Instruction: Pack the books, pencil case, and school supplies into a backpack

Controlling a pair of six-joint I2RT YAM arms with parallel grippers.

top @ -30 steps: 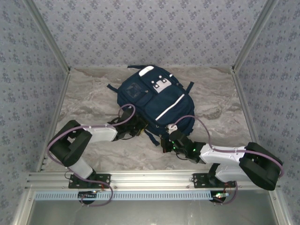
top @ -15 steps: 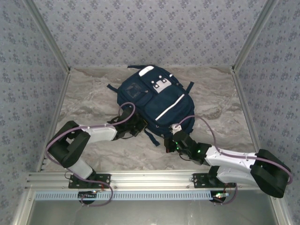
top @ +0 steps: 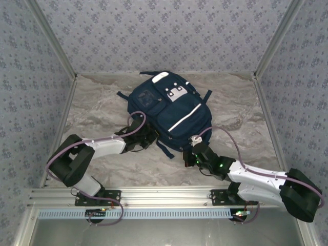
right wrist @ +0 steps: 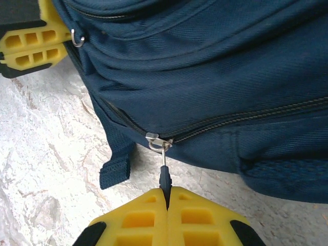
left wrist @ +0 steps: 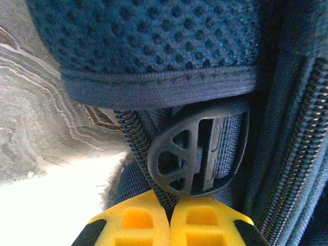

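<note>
1. Two grips: right jaws clenched on the zipper pull (right wrist: 164, 177), left jaws clenched on the zip edge of the backpack (top: 169, 110), lying mid-bench (top: 100, 105).
2. Unzipping, I judge; next, drag the pull along its track.

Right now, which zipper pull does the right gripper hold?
The black-tabbed pull, pinched in the right gripper; the bare ring pull sits by the left gripper.
</note>
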